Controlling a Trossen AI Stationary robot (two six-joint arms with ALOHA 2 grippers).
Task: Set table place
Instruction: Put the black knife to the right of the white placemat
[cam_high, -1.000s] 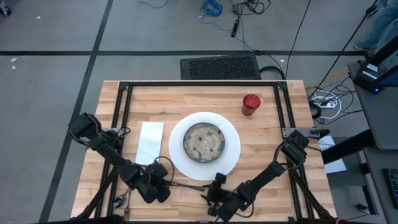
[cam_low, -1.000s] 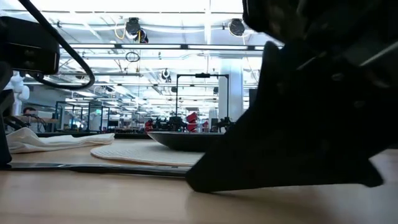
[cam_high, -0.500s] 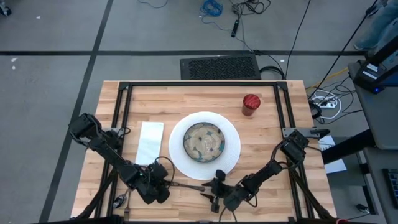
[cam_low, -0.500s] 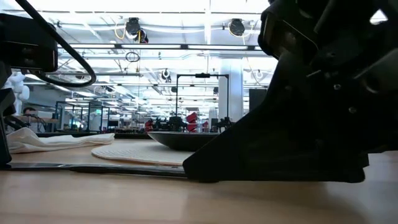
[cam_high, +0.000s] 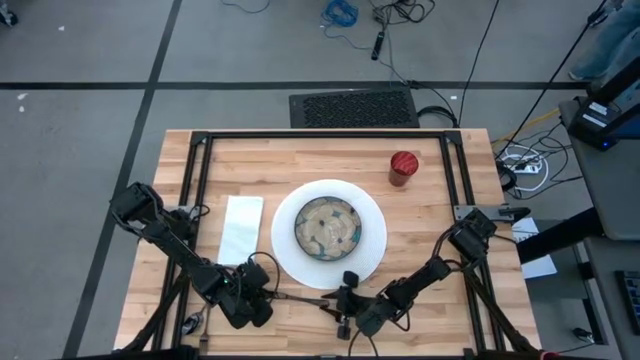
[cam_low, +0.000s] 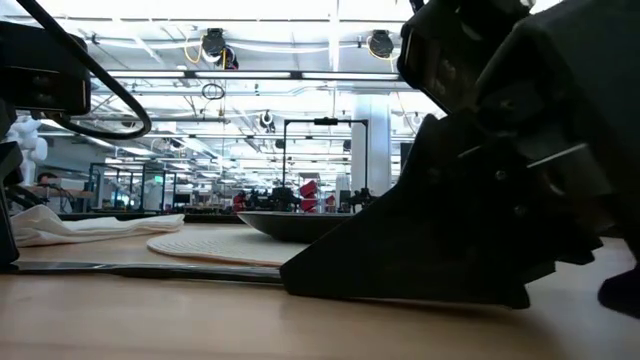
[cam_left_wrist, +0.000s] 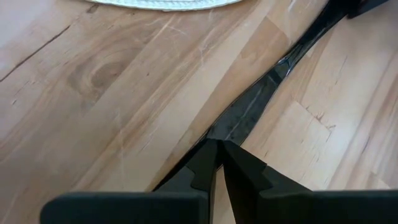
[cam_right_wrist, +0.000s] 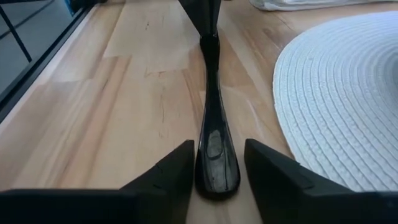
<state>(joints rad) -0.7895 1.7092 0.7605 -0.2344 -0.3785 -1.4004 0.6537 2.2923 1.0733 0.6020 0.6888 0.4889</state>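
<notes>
Right tool (cam_right_wrist: 214, 163) moved in, straddling utensil (cam_right_wrist: 214, 146) handle, apart; left tool (cam_left_wrist: 217, 163) clamps other end, type unclear.

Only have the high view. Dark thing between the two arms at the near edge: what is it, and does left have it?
Observer: It's a dark utensil lying flat on the table. The left wrist view shows the left end effector shut on one end of it.
Operator: And the right?
Observer: The right end effector is open, with one finger on either side of the utensil's rounded end.
Operator: Clear of the plate?
Observer: Yes. In the right wrist view the white placemat sits beside the utensil, with bare wood between them.
</notes>
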